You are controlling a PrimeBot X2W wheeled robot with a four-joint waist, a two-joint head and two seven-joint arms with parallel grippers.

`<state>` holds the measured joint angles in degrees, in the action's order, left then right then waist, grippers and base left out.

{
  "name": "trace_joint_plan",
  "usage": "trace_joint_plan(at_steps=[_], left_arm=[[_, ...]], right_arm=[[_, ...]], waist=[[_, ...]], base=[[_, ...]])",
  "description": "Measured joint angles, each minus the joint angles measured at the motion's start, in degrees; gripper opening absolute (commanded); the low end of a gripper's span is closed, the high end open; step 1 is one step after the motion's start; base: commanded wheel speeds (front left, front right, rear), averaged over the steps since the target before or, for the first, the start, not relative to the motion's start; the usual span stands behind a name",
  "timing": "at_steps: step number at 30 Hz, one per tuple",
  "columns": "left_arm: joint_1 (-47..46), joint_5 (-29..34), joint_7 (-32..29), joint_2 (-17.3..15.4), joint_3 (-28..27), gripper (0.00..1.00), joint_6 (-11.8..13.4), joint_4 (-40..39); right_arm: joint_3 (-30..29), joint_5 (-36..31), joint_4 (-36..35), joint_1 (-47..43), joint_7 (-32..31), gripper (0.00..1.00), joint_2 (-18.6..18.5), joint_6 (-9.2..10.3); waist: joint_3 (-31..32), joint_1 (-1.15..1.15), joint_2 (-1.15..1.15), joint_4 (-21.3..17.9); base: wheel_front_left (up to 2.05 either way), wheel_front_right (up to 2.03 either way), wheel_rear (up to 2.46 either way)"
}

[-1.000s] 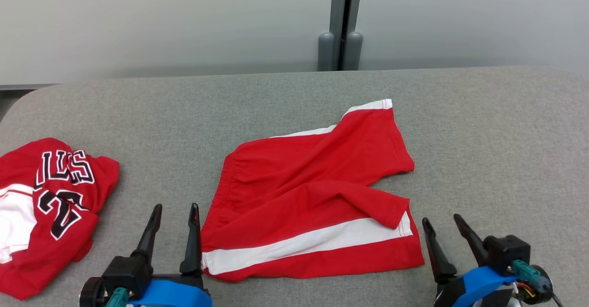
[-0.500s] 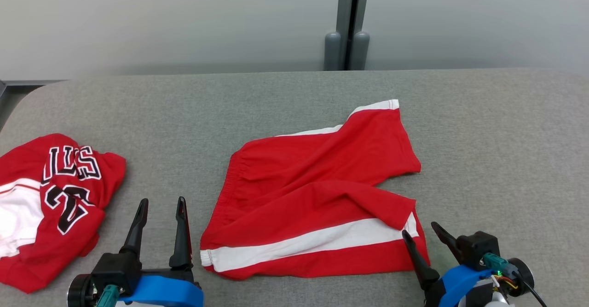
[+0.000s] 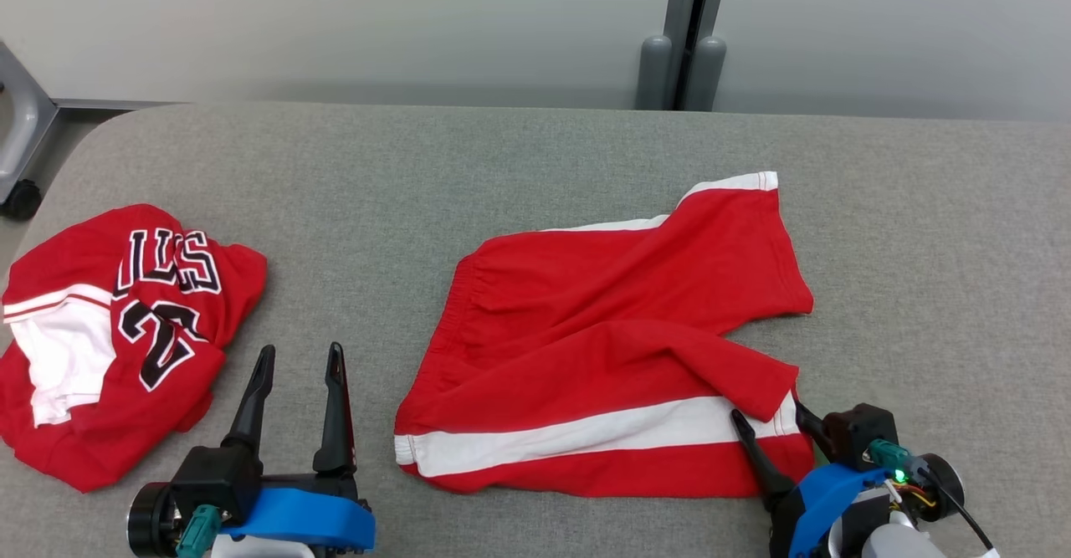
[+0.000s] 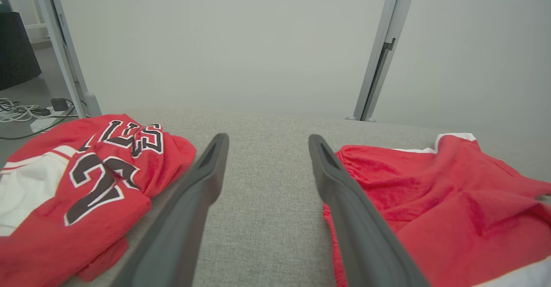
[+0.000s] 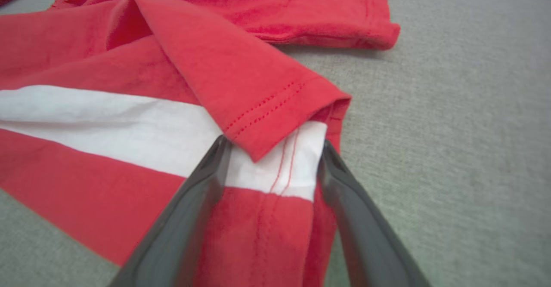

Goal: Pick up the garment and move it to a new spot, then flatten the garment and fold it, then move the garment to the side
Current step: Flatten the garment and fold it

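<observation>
The garment, red shorts (image 3: 602,349) with a white side stripe, lies roughly spread but creased on the grey padded table (image 3: 502,165), one leg hem folded over the stripe. My right gripper (image 3: 767,412) is open and low at the shorts' near right corner. In the right wrist view its fingers (image 5: 273,147) straddle the hem corner of the shorts (image 5: 107,110), cloth lying between them. My left gripper (image 3: 301,349) stands open over bare table, left of the waistband. In the left wrist view the left gripper (image 4: 267,137) has the shorts (image 4: 430,201) just right of its right finger.
A crumpled red jersey (image 3: 125,315) with black lettering lies at the table's left end, also the jersey (image 4: 86,179) in the left wrist view. A grey partition post (image 3: 682,64) stands behind the table. A wheeled frame leg (image 3: 21,198) sits off the left edge.
The head camera has turned, shifting the whole picture rightward. My right gripper has moved in from beside the shorts onto their near right hem corner. Both grippers stay open.
</observation>
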<state>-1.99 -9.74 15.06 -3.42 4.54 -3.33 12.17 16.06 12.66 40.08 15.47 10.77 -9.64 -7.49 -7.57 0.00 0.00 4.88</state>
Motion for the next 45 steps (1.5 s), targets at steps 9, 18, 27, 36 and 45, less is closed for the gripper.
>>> trace_joint_plan(at_steps=[9, 18, 27, 36, 45], left_arm=[[-0.51, 0.34, 0.00, 0.24, -0.20, 1.00, -0.32, 0.08], [-0.66, 0.49, 0.00, 0.40, -0.30, 1.00, -0.49, 0.44], [0.19, 0.14, 0.00, 0.46, -0.24, 1.00, -0.25, 0.99], [1.03, -0.44, 0.00, 0.49, -0.02, 1.00, -0.16, 1.21], [1.58, -1.30, 0.00, 0.49, 1.14, 1.00, 0.01, 1.68]], right_arm=[[4.26, 2.75, 2.58, 2.89, 2.59, 1.00, 0.31, 0.01], [8.09, 5.97, 2.46, 3.30, 3.82, 0.00, 0.09, 0.01], [9.23, 7.44, -5.48, 0.57, 4.22, 0.00, -1.29, 0.01], [3.50, 5.82, -13.62, -4.53, 4.26, 0.00, -3.70, 0.01], [7.91, 4.08, -16.52, -7.83, 3.39, 0.00, -4.61, 0.01]], waist=[[-0.74, 0.00, 0.00, 0.62], [-0.69, 0.00, 0.00, -0.07], [0.96, 0.00, 0.00, -2.55], [3.25, 0.00, 0.00, -5.52], [4.51, 0.00, 0.00, -6.40]], base=[[0.00, 0.00, 0.00], [0.00, 0.00, 0.00], [0.00, 0.00, 0.00], [0.00, 0.00, 0.00], [0.00, 0.00, 0.00]])
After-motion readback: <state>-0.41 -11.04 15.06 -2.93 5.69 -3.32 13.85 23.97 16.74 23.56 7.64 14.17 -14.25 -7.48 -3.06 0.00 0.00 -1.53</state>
